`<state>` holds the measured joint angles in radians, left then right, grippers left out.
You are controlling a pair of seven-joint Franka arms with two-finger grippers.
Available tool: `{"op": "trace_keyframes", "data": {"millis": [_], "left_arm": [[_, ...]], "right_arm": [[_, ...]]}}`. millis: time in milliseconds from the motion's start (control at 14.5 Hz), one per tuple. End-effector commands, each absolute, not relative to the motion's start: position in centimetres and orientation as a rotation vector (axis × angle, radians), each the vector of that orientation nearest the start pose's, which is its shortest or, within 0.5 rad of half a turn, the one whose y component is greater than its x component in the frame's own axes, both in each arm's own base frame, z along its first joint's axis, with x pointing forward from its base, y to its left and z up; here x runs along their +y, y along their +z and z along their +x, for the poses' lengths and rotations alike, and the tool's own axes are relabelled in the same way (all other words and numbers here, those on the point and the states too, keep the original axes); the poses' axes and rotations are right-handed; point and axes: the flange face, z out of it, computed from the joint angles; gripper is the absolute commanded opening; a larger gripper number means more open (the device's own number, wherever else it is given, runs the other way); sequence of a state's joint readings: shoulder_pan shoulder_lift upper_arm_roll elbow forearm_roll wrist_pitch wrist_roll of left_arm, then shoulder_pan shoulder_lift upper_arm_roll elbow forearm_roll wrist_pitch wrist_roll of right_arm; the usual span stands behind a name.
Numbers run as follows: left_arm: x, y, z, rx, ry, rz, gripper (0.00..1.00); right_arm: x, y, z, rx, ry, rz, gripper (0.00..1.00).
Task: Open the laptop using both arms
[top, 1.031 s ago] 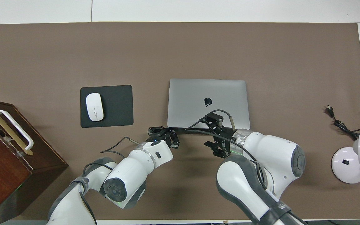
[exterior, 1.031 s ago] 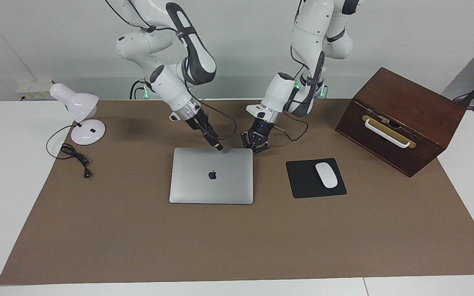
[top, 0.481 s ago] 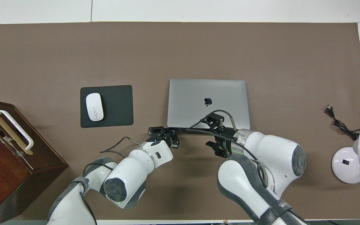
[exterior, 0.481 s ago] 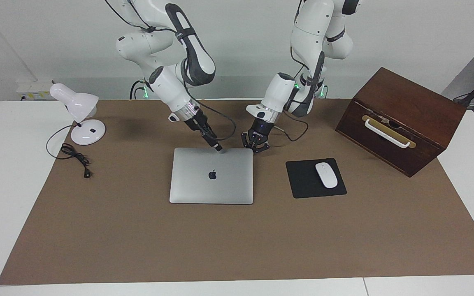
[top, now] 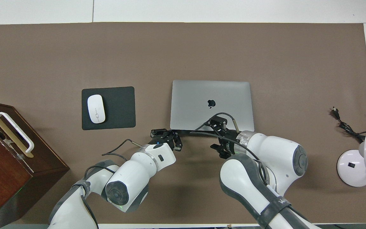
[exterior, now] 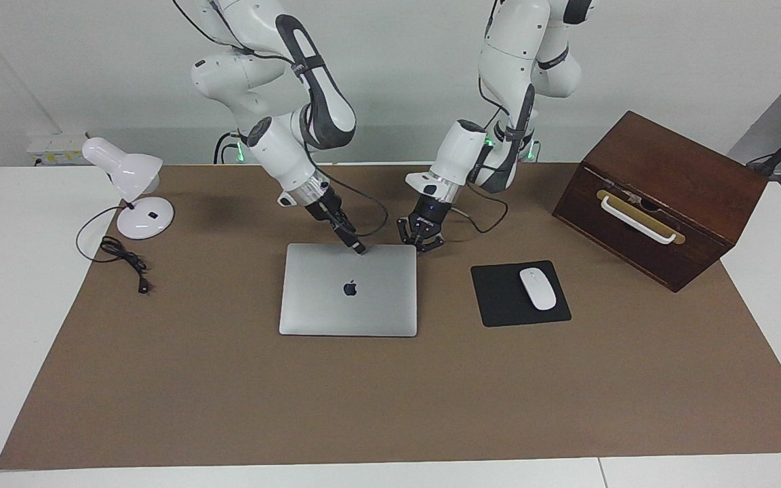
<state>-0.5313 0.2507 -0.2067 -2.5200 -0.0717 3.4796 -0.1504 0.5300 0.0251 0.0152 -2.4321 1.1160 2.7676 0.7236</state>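
Brown matting [exterior: 390, 400] covers most of the white tabletop, with a white wall at the robots' edge. Wooden box [exterior: 662, 196], dark brown with a white handle, sits near the corner at the left arm's end, on the robots' side. Laptop [exterior: 348, 290], silver-grey, lies shut and flat at mid-table, lid logo up. Black mouse pad [exterior: 499, 298] lies beside the laptop toward the left arm's end, a white mouse [exterior: 537, 289] resting on it. White desk lamp [exterior: 129, 193] stands near the robots' edge at the right arm's end, its black cord [exterior: 123, 257] coiled on the matting.

Right gripper [exterior: 358, 248] is angled down at the laptop's robot-side edge, near the middle of that edge; its fingers are open; whether it touches cannot be told. Left gripper [exterior: 420, 242] is low at the laptop's robot-side corner nearest the mouse pad, its fingers shut, holding nothing.
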Motion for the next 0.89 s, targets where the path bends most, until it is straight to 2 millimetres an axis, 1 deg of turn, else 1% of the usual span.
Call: {"op": "trace_keyframes", "data": {"millis": [0, 206, 481, 825], "left_arm": [[-33.7, 25.4, 38.9, 0.8, -1.062, -3.206, 0.0], [-33.7, 25.3, 38.9, 0.805, -1.06, -3.205, 0.0], [-33.7, 25.4, 38.9, 0.805, -1.062, -3.204, 0.0], [-33.7, 25.3, 38.9, 0.81, -1.058, -3.203, 0.0]], "right_arm": [[21.7, 31.3, 45.7, 1.353, 0.099, -2.127, 1.0], [21.1, 32.1, 47.4, 1.325, 0.062, -2.119, 1.0], [21.0, 32.2, 47.9, 1.328, 0.052, -2.113, 1.0], [21.3, 33.2, 49.5, 1.27, 0.009, -2.118, 1.0]]}}
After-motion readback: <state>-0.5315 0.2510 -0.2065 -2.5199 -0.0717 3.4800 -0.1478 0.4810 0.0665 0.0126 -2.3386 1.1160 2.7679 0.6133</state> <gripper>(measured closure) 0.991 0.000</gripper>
